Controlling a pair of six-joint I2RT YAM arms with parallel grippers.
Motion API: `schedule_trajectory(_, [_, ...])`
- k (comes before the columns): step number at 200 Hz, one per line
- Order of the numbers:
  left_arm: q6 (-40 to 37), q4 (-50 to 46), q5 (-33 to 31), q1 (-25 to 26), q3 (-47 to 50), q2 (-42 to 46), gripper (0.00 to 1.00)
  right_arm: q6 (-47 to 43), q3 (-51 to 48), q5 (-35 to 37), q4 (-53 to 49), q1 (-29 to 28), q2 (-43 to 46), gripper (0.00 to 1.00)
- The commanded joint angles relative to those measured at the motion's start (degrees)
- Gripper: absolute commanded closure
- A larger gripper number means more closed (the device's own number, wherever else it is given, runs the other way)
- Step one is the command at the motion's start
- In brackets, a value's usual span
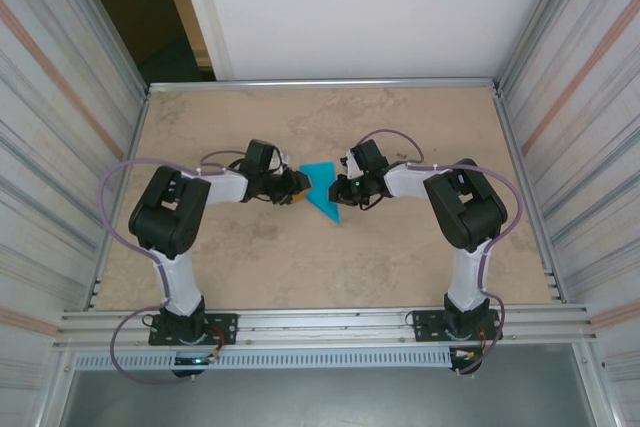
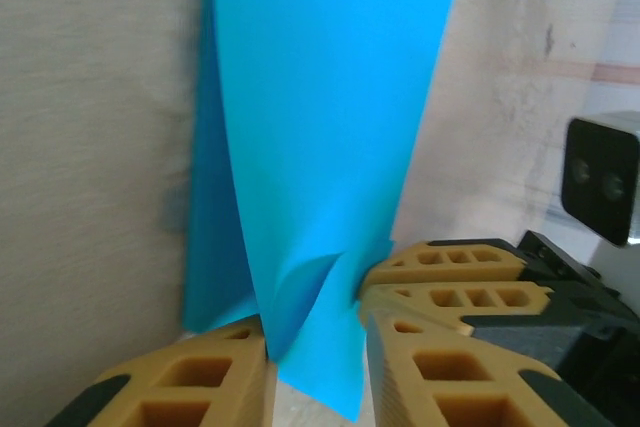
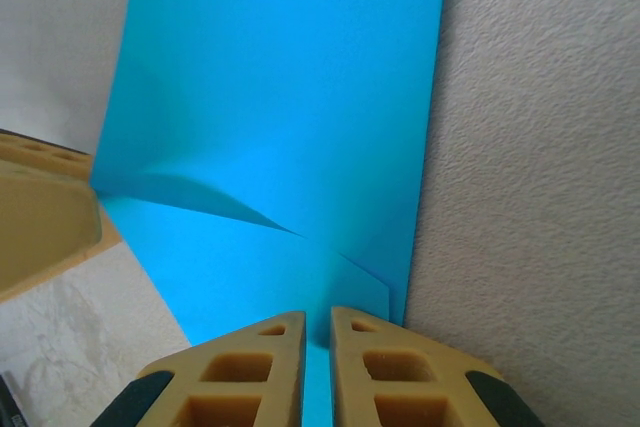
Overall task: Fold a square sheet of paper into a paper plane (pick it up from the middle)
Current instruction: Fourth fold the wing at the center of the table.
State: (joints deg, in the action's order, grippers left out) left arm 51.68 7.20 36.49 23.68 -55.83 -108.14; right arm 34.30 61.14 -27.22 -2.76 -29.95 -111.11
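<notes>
The beige, stone-mottled table [image 1: 400,257] lies under everything, matte and lightly grained. Over it the 2 arms, left arm [image 1: 170,217] and right arm [image 1: 465,207], bend inward so their fingertips face each other. That pose probably lets each one take an opposite edge and work a fold between them. The sheet of paper [image 1: 322,187] sits between the 2 sets of fingertips. It is thin, smooth, plain turquoise and already part-folded, and it tapers to a sharp tip on the near side of the fingers. The left gripper [image 2: 315,332] has its tan, honeycomb-pocketed fingers [image 2: 190,382] at a narrow gap. The sheet's near edge passes through that gap and a small flap curls against the lower finger. The gap looks wider than the paper, so I judge this a loose straddle and not a firm pinch. The right gripper [image 3: 317,322] has its fingers [image 3: 380,367] drawn almost together, a sliver of blue in the slot, but it is over the sheet and not pinching its edge. Ahead of these fingers the sheet fans out flat. A soft diagonal crease [image 3: 230,209] runs toward the left gripper's pad.
</notes>
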Motion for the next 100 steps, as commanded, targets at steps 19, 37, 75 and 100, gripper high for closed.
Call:
schedule_trajectory(19, [-4.17,-0.95,4.69,0.47,-2.66,-1.50,0.73,0.47,-1.02,-0.86,-1.72,0.60,-0.55,0.87])
schedule_trajectory(37, [-5.08,-1.89,4.82,0.47,-2.98,-1.85,0.76,0.50,-1.06,-0.92,-1.81,0.69,0.25,0.86])
schedule_trajectory(75, [-6.06,-3.39,4.31,0.40,-3.12,-1.52,0.79,-0.09,-0.87,-0.87,-1.99,1.10,2.40,0.84])
schedule_trajectory(100, [-6.33,-3.91,4.25,0.36,-3.57,-1.64,0.83,-1.03,-0.52,-0.76,-2.70,1.12,3.55,0.82])
